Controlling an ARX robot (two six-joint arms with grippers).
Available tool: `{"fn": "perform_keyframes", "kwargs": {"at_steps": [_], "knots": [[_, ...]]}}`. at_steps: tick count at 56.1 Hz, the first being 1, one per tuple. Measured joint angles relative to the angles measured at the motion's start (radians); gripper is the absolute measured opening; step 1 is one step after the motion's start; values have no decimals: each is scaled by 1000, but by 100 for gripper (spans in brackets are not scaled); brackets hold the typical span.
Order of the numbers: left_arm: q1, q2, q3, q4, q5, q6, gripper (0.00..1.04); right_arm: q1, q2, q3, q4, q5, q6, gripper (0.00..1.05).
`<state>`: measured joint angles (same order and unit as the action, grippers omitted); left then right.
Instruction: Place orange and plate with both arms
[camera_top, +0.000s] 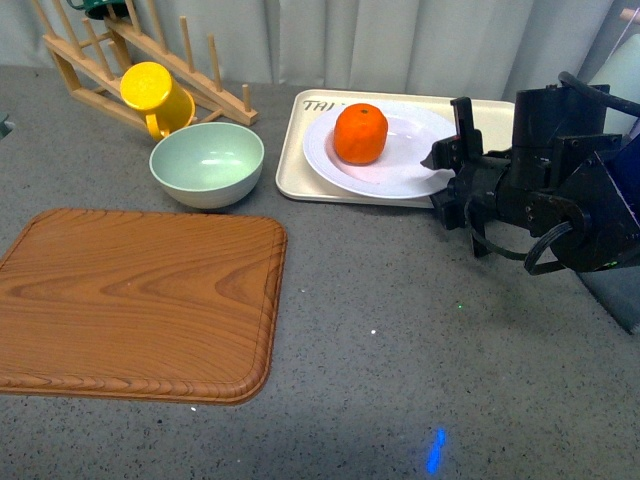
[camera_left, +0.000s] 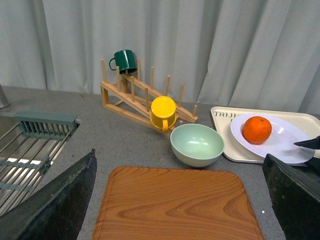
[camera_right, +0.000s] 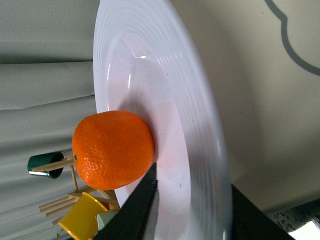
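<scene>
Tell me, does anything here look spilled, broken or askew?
Nothing stands out. The orange sits whole on the plate, which lies flat on the beige tray. The green bowl is upright and empty.

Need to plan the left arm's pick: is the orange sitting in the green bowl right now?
No, the orange sits on the white plate on the tray, while the green bowl is empty.

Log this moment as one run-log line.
orange: on plate | plate: on beige tray | right gripper: open, straddling plate rim | left gripper: open, short of cutting board
</scene>
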<state>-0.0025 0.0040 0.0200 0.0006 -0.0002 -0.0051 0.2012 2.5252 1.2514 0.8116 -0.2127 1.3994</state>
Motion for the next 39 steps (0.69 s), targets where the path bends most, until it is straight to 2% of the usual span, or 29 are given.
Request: {"fn": "perform_keyframes", "kwargs": {"at_steps": [12, 23, 30, 36, 39], "knots": [[0, 0, 0, 0, 0, 0, 98, -18, -37, -43, 0, -7, -12, 68], [0, 0, 0, 0, 0, 0, 98, -31, -143, -116, -63, 35, -113, 97], [0, 0, 0, 0, 0, 0, 98, -32, -244, -179, -164, 139, -252, 95], [0, 0, 0, 0, 0, 0, 98, -20, -378, -275, -187, 322, -513, 96], [0, 0, 0, 0, 0, 0, 98, -14, -428, -316, -168, 375, -629, 96]]}}
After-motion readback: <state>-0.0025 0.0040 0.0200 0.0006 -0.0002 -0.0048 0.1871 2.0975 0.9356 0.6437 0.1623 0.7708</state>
